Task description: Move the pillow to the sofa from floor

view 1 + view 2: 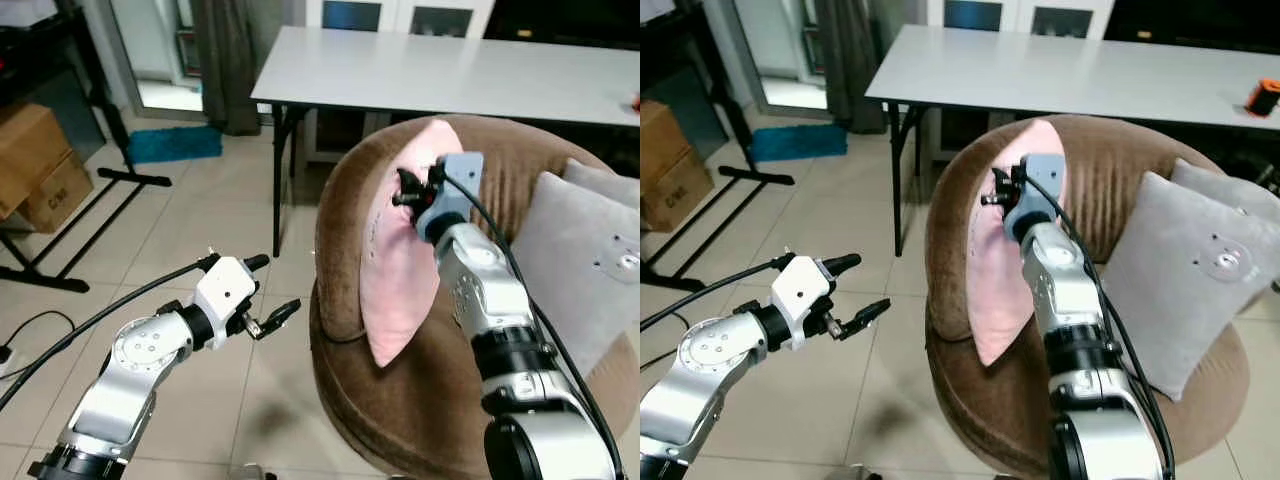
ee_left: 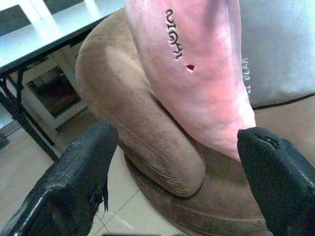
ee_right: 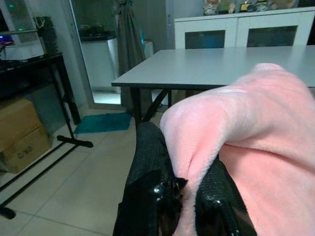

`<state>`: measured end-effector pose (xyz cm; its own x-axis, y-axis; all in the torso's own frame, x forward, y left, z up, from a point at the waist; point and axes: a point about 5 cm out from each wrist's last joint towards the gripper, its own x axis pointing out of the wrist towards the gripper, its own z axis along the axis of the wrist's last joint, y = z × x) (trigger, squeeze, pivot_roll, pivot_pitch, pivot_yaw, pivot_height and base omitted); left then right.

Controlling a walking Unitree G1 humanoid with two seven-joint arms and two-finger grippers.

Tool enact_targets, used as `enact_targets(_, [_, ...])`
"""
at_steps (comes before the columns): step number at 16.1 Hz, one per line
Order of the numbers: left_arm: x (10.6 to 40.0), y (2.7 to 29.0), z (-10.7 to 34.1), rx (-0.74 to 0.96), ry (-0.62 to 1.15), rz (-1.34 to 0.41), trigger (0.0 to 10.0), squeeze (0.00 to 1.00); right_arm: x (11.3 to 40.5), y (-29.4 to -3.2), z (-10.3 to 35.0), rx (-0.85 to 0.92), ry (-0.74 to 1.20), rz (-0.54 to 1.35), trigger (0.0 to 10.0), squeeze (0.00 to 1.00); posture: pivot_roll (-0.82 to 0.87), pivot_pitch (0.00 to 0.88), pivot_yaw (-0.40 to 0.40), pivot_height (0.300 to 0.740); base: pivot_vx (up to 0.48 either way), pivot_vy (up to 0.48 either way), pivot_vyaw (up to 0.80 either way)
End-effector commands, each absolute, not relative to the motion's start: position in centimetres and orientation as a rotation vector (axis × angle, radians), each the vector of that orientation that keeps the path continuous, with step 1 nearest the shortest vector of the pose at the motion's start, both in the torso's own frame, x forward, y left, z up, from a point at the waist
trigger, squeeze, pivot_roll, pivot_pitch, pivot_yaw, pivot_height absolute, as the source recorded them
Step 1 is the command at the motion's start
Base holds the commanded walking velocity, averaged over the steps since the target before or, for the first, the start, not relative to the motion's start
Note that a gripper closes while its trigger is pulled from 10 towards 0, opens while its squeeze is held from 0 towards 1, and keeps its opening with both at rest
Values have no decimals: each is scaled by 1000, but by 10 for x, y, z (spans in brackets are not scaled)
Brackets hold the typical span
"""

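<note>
Right gripper (image 1: pixel 408 190): raised at the upper edge of the pink pillow (image 1: pixel 400 270), black fingers (image 3: pixel 147 182) closed on a fold of its plush fabric.

Pink pillow: standing on end on the brown sofa (image 1: pixel 350 390), leaning against the inner face of the sofa's left armrest and backrest; its lower corner rests on the seat. Dark stitched lettering and a small red mark (image 2: pixel 190 68) show on its face in the left wrist view; the lettering is too distorted to read.

Left gripper (image 1: pixel 270 295): held above the floor, well apart from the sofa on its left side, fingers (image 2: pixel 74 182) spread wide and holding nothing, pointed toward the armrest and the pillow's lower end.

Brown sofa: rounded, plush, with a thick curved rim.

Grey cushions (image 1: pixel 580 270): two, it seems, one behind the other, propped on the right part of the seat against the backrest, near the pink pillow but not touching it.

White table (image 1: pixel 450 70): long, on dark legs, directly behind the sofa. A small orange object (image 1: pixel 1264 97) sits near its right end.

White cabinet (image 3: pixel 241 32): behind the table, with dark glass panels.

Tiled floor (image 1: pixel 200 210): pale beige. A teal mat (image 1: pixel 175 143) lies near the doorway at the back left.

Cardboard boxes (image 1: pixel 35 165): stacked at the far left, beside a black metal stand (image 1: pixel 90 200) with splayed feet.

Black cable (image 1: pixel 30 325): lies on the tiles at the lower left.
</note>
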<state>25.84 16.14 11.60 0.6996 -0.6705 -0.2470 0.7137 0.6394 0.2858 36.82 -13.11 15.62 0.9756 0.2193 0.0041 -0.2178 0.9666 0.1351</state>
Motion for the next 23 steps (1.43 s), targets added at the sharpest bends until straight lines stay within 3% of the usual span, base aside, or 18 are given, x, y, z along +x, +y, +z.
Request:
enact_targets(1, [259,159,120,384,110,-807,10000,251,373,-137,164,128,-30,212,10000,0,-26,0,-14,740,0,0,0])
enact_targets(11, [250,159,120,407,138,-872,10000,251,394,-148,152,79,28,163,10000,0,-3,0,4,740,0,0,0])
enact_targets(14, [241,159,121,414,140,-874,10000,251,391,-160,140,52,81,102,10000,0,19,59,1,740,0,0,0])
enact_targets(18, [229,159,126,426,157,-893,10000,251,371,-188,91,55,303,-48,10000,0,88,162,-10,740,0,0,0])
enact_targets(22, [219,159,128,423,174,-906,10000,247,357,-205,72,25,388,-126,10000,0,97,195,-2,740,0,0,0])
enact_targets(23, [218,159,127,422,178,-906,10000,247,357,-209,73,25,384,-140,10000,667,93,195,-2,740,0,0,0])
